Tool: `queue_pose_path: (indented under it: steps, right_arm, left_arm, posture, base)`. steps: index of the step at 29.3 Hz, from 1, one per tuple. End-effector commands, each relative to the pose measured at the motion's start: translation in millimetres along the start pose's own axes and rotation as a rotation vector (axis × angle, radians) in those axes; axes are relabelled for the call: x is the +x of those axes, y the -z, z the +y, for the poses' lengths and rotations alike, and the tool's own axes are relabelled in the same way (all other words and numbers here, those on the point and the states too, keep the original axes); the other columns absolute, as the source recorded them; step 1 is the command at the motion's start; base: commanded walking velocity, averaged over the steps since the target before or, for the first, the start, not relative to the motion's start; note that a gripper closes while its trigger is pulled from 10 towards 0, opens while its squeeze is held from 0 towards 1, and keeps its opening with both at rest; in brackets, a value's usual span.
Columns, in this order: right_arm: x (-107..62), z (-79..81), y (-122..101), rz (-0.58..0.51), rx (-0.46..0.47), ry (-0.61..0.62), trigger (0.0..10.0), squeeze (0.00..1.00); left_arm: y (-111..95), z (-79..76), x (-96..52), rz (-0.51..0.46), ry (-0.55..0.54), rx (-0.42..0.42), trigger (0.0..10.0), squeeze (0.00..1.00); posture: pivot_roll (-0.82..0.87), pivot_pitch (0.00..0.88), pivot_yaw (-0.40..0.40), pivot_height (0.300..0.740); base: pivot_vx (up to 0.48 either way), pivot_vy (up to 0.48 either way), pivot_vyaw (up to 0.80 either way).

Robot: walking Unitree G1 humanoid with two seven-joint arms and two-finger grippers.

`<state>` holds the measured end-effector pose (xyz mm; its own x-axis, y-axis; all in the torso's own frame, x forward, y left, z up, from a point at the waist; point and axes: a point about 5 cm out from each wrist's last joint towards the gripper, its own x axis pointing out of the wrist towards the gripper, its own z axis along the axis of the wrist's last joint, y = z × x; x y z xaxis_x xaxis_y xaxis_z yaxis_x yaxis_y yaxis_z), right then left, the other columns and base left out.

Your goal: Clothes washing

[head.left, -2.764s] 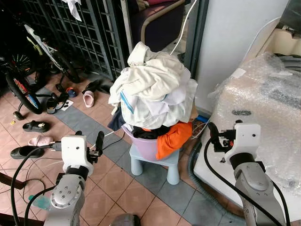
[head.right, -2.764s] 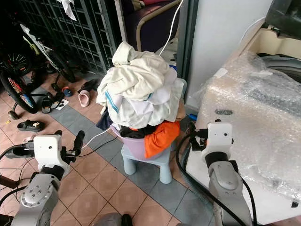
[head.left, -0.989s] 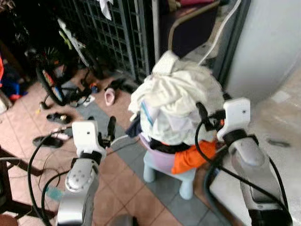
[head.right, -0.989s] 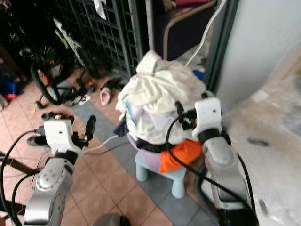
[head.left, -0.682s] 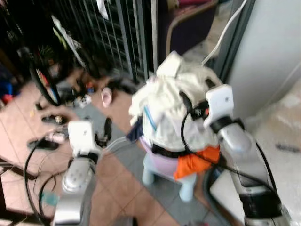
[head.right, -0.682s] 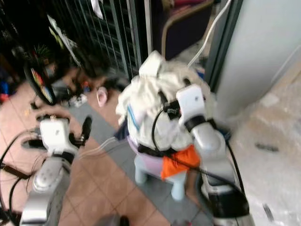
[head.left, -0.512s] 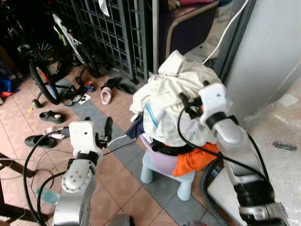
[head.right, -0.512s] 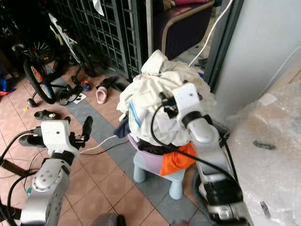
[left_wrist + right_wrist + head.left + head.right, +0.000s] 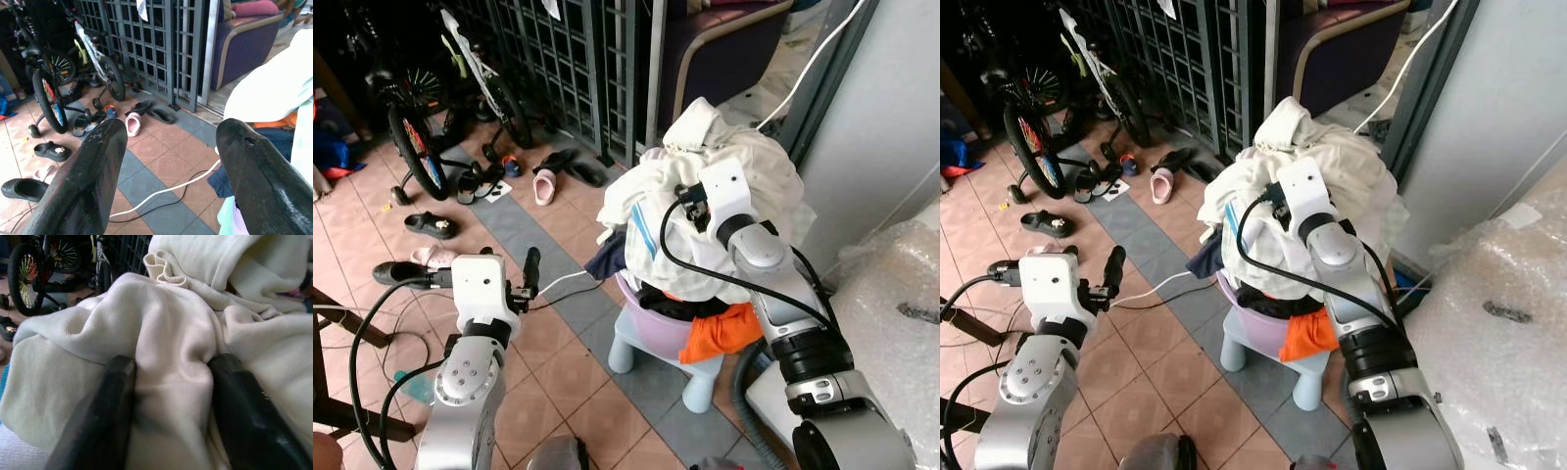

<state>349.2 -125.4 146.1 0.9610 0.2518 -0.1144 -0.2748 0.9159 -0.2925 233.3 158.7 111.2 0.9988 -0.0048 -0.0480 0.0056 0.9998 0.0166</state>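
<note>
The heap of laundry [image 9: 705, 211] stands high in a lilac basin [image 9: 651, 328], raised on a small pale-blue stool [image 9: 656, 362] near the bubble-wrapped washing machine [image 9: 891, 294], likely so the clothes can be lifted across. The right gripper [image 9: 168, 396] is pushed into the top of the heap, its two fingers [image 9: 105, 416] open with a fold of the cream garment [image 9: 166, 338] between them, apparently to draw off the uppermost piece. The left gripper [image 9: 166, 166] waits over the tiled floor [image 9: 558, 372] left of the basin, spread wide and empty, leaving the heap to the other arm.

A few seconds ago the right arm was held back beside the washing machine; it has since reached across onto the heap, while the left arm has moved only a little.
</note>
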Motion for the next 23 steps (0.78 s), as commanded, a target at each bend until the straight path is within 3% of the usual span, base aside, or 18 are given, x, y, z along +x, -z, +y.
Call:
queue_pose_path:
  steps: [1, 8, 9, 10, 14, 17, 20, 23]
  right_arm:
    - [2.1, 1.4, 0.6, 0.013, 0.014, -0.004, 0.0, 0.0]
    - [-0.1, 6.0, 4.9, 0.021, 0.012, -0.029, 0.0, 0.0]
    - [-0.4, 4.6, 4.7, 0.018, 0.011, -0.026, 0.0, 0.0]
    - [-0.2, 3.8, 4.0, 0.016, 0.012, -0.024, 0.0, 0.0]
    - [-1.0, -7.0, 6.0, 0.025, 0.024, 0.018, 0.0, 0.0]
    - [-2.0, -10.6, 8.9, 0.033, 0.029, 0.033, 0.0, 0.0]
    - [-1.6, -12.6, 9.0, 0.03, 0.033, 0.044, 0.0, 0.0]
    - [-0.1, -12.9, 4.4, 0.012, 0.033, 0.048, 0.0, 0.0]
  left_arm:
    - [-4.2, 1.7, 0.5, -0.011, -0.009, 0.0, 10.0, 0.0]
    - [-9.6, 1.0, -2.2, -0.048, -0.04, 0.033, 10.0, 0.0]
    - [-19.1, 1.0, -5.7, -0.13, -0.04, 0.192, 10.0, 0.0]
    - [-22.9, -1.2, -9.1, -0.162, -0.025, 0.223, 10.0, 0.0]
    - [-30.0, -11.9, -26.6, -0.231, 0.034, 0.327, 10.0, 0.0]
    - [-29.1, -11.7, -29.0, -0.237, 0.041, 0.361, 10.0, 0.0]
    - [-25.2, -8.5, -30.6, -0.276, 0.066, 0.479, 10.0, 0.0]
    - [-35.8, -11.4, -32.6, -0.316, 0.069, 0.5, 10.0, 0.0]
  posture:
    - [0.05, 0.083, 0.043, 0.74]
    - [0.05, 0.086, 0.029, 0.74]
    - [0.05, 0.082, 0.03, 0.74]
    - [0.05, 0.082, 0.03, 0.74]
    - [0.05, 0.072, 0.027, 0.74]
    - [0.05, 0.064, 0.029, 0.74]
    - [0.05, 0.05, 0.033, 0.74]
    - [0.05, 0.052, 0.036, 0.74]
  base:
    - [0.0, 0.0, 0.0]
    - [0.0, 0.0, 0.0]
    - [0.0, 0.0, 0.0]
    - [0.0, 0.0, 0.0]
    - [0.0, 0.0, 0.0]
    - [0.0, 0.0, 0.0]
    - [0.0, 0.0, 0.0]
    - [0.0, 0.0, 0.0]
